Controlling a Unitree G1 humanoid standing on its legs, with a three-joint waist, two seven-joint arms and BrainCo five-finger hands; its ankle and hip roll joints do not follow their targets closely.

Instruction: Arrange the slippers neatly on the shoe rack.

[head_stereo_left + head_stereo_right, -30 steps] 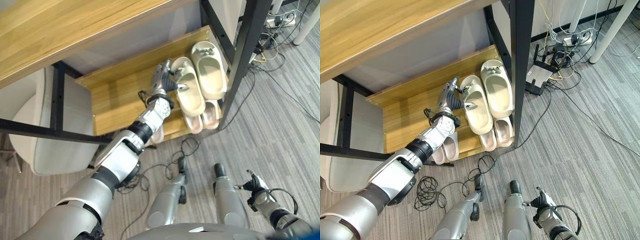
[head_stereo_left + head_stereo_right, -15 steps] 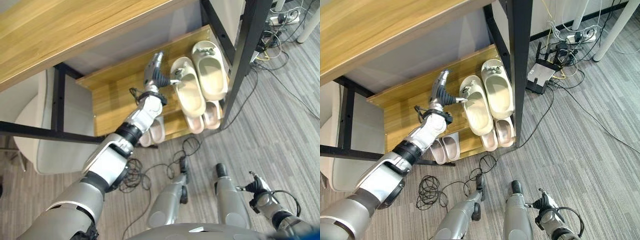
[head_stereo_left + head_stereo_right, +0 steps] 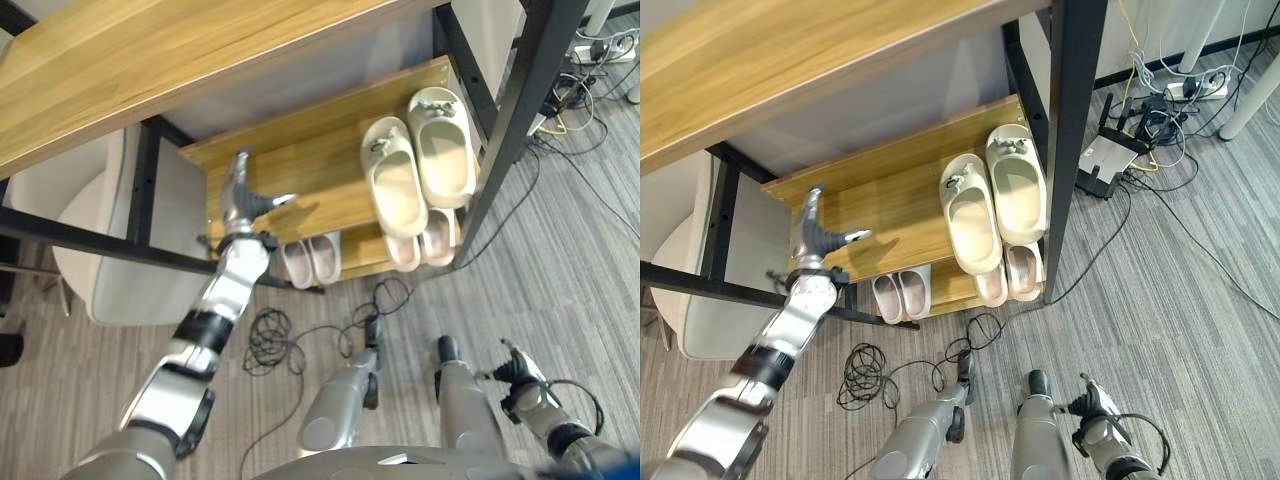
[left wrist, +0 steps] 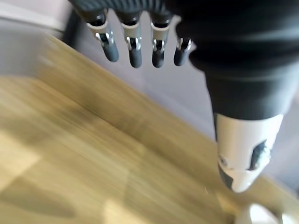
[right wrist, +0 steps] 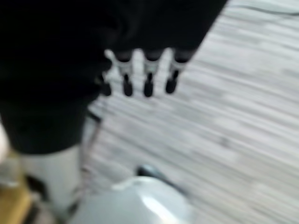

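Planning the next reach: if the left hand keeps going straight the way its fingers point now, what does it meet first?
Judging by the eye views, the left hand, open, points at the shoe rack's wooden back board; depth is unclear.

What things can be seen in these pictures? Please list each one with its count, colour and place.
cream slippers: two, cream, side by side on the top shelf, at its right end
pink slippers, right pair: two, pale pink, on the lower shelf under the cream ones
pink slippers, left pair: two, pale pink, on the lower shelf, further left
shoe rack: one, light wood, under the table
table: one, wood top on a black frame, above the rack
chair: one, white, left of the rack
cables and power strip: several, dark and white, on the grey floor at right
left hand: one, fingers straight, over the rack's left end, holding nothing
right hand: one, low over the floor, fingers relaxed
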